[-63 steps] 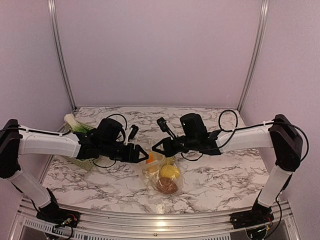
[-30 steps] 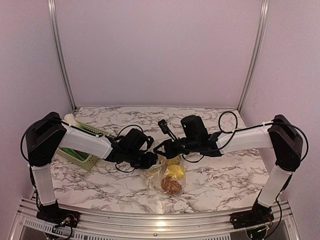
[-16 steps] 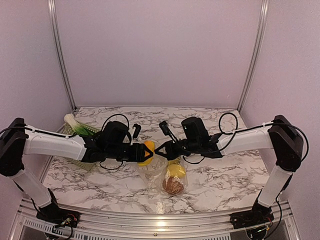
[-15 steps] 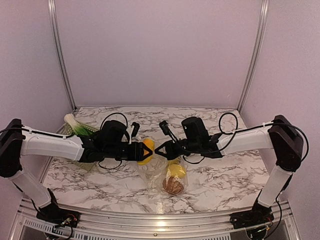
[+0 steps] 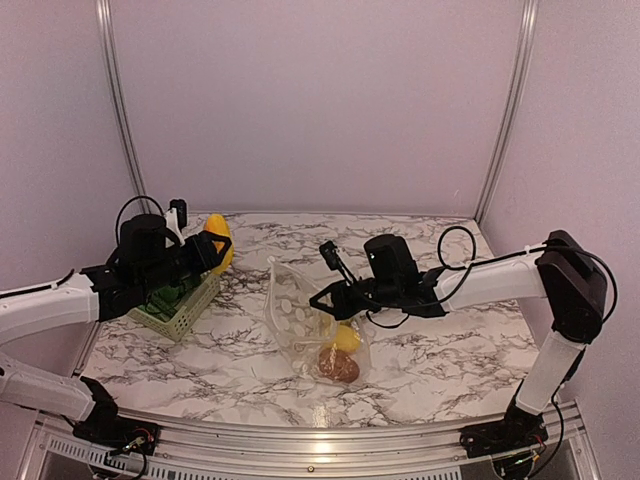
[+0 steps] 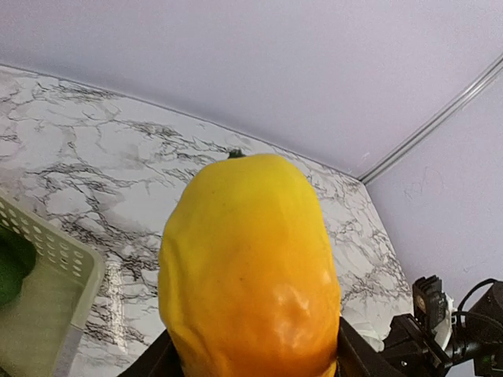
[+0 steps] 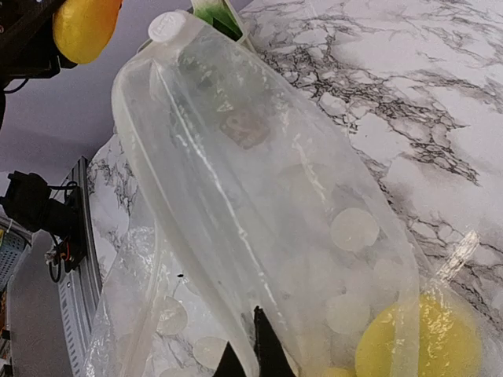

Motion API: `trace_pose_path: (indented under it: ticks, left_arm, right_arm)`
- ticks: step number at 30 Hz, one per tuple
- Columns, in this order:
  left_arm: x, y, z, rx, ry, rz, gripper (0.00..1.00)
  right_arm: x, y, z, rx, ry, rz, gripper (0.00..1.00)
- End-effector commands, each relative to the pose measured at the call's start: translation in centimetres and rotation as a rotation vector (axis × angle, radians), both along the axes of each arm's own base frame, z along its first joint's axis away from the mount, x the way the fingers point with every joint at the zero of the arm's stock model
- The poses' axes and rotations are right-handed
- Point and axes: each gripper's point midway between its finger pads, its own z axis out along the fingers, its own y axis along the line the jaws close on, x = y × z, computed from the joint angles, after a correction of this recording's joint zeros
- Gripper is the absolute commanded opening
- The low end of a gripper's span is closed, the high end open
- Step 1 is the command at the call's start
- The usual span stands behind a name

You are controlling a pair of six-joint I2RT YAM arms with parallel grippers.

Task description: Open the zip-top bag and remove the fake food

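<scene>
Nearest the arms' bases, the brown lump (image 5: 338,367) sat in the closed near end of the zip-top bag (image 5: 300,320), and the lemon (image 5: 345,338) lay just behind it, both inside the film, as half a second before. At the bag's right rim the right gripper (image 5: 318,300) kept its fingers pinched nearly together on the plastic, and the mouth now stood taller and spread further left than it had. The big change was the left gripper (image 5: 210,250): it had been right at the bag's mouth with the yellow-orange toy fruit (image 5: 217,243), and now it had swung well away to the bag's left and further back, fingers clamped on either side of that fruit. It hung above the far corner of the basket (image 5: 190,312), which stood left of the bag on the marble table (image 5: 440,350) with green vegetables (image 5: 165,298) inside. Only the left wrist view showed the fruit's dimpled skin and the tiny green nub at its top, with a corner of the basket below left. It also showed the black finger bases hugging the fruit's lower sides. Only the right wrist view showed the white dots on the bag up close. It showed too the thick zip rim curving round the open mouth and the thin film caught between the dark fingertips.
</scene>
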Motion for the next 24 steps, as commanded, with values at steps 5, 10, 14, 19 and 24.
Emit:
trace_pose_path:
  ticks: [5,10,14,19,24]
  left_arm:
    - [0.8,9.1,-2.9,0.063,0.098,0.240,0.60]
    - [1.5,16.0,-5.0,0.050,0.189,0.445,0.61]
    - [1.9,19.6,-7.3,0.034,0.279,0.538,0.62]
    - [3.5,19.4,-8.4,0.033,0.297,0.468,0.62]
    - [4.7,16.8,-9.8,0.067,0.330,0.291,0.65]
  right_arm:
    - [0.0,-0.3,0.3,0.002,0.007,-0.009,0.00]
    - [0.0,-0.3,0.2,-0.002,0.009,-0.009,0.00]
    - [-0.1,-0.3,0.2,-0.002,0.010,-0.007,0.00]
    - [0.0,-0.4,0.1,-0.004,0.012,-0.009,0.00]
    - [0.0,-0.4,0.0,-0.005,0.013,-0.009,0.00]
